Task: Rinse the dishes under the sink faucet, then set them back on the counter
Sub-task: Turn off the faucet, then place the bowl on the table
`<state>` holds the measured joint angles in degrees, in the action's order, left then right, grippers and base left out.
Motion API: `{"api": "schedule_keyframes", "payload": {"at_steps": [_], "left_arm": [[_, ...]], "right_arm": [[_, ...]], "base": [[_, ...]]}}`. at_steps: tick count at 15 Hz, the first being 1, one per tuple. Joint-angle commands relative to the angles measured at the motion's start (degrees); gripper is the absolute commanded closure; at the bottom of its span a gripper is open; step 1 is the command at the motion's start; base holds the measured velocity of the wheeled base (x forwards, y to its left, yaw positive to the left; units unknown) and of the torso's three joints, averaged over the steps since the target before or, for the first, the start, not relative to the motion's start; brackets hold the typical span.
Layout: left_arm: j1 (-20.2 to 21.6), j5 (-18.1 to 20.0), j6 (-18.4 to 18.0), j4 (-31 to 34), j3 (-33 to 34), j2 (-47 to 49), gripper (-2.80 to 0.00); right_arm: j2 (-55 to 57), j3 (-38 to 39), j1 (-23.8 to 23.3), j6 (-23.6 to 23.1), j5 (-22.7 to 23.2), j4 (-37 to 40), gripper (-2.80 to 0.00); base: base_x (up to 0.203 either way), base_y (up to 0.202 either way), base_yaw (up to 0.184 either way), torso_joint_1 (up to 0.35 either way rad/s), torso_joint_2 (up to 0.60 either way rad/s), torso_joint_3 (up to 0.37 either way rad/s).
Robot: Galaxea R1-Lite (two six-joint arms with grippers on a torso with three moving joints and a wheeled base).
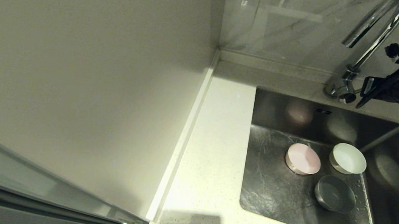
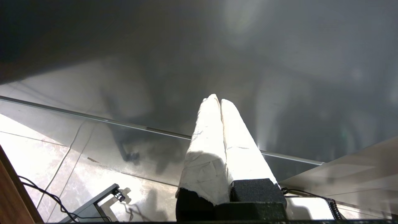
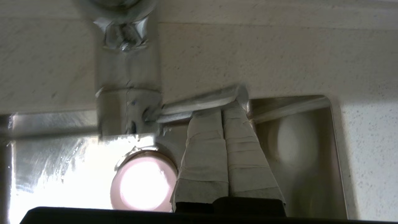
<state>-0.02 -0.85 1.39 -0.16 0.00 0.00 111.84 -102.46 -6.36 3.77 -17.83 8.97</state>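
Three bowls upright on sink [image 1: 268, 192] floor, near its back-right: pink bowl [image 1: 303, 159], white bowl [image 1: 348, 158] beside it, blue bowl [image 1: 335, 194] in front. Chrome faucet [image 1: 371, 40] on counter [image 1: 212, 164] behind sink's back edge, no water visible.

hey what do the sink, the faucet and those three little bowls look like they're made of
The sink looks like brushed stainless steel: dull grey, streaky reflections. The faucet looks chrome-plated metal, mirror-bright. The pink bowl, white bowl and blue-grey bowl seem glazed ceramic, smooth with soft sheen, though plastic can't be ruled out.
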Motion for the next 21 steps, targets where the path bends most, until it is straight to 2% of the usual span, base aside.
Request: {"api": "schedule_keyframes", "payload": {"at_steps": [1, 6, 8, 9, 11, 13, 14, 16, 21], "left_arm": [[0.02, -0.03, -0.07, -0.02, 0.00, -0.18, 0.00], [0.02, -0.03, 0.01, -0.02, 0.00, -0.18, 0.00], [-0.04, -0.03, 0.01, -0.02, 0.00, -0.25, 0.00], [0.02, -0.11, 0.01, -0.02, 0.00, -0.18, 0.00], [0.01, -0.03, 0.01, -0.02, 0.00, -0.18, 0.00], [0.02, -0.03, 0.01, -0.02, 0.00, -0.26, 0.00], [0.02, -0.03, 0.01, -0.02, 0.00, -0.18, 0.00], [-0.06, -0.03, -0.01, -0.02, 0.00, -0.18, 0.00], [0.02, -0.03, 0.01, -0.02, 0.00, -0.18, 0.00]], "right_arm": [[-3.87, 5.18, -0.05, 0.05, 0.07, 0.77, 0.00], [-12.92, 20.28, -1.68, -0.24, 0.30, 0.63, 0.00], [-18.04, 24.88, -5.27, -2.89, 1.43, 0.46, 0.00], [-19.95, 25.97, -9.18, -5.59, 3.12, 0.57, 0.00], [-22.52, 27.05, -20.22, -14.24, 8.82, 2.07, 0.00], [-23.58, 25.74, -30.79, -22.71, 15.74, 8.84, 0.00], [-23.52, 24.59, -34.19, -25.46, 19.74, 14.24, 0.00], [-21.94, 24.27, -35.60, -27.27, 24.93, 17.10, 0.00], [-17.76, 24.35, -34.07, -27.44, 27.56, 22.07, 0.00]], "base": [[0.000, 0.000, 0.000, 0.000, 0.00, 0.000], [0.000, 0.000, 0.000, 0.000, 0.00, 0.000], [0.000, 0.000, 0.000, 0.000, 0.00, 0.000], [0.000, 0.000, 0.000, 0.000, 0.00, 0.000], [0.000, 0.000, 0.000, 0.000, 0.00, 0.000], [0.000, 0.000, 0.000, 0.000, 0.00, 0.000], [0.000, 0.000, 0.000, 0.000, 0.00, 0.000], [0.000, 0.000, 0.000, 0.000, 0.00, 0.000], [0.000, 0.000, 0.000, 0.000, 0.00, 0.000]]}}
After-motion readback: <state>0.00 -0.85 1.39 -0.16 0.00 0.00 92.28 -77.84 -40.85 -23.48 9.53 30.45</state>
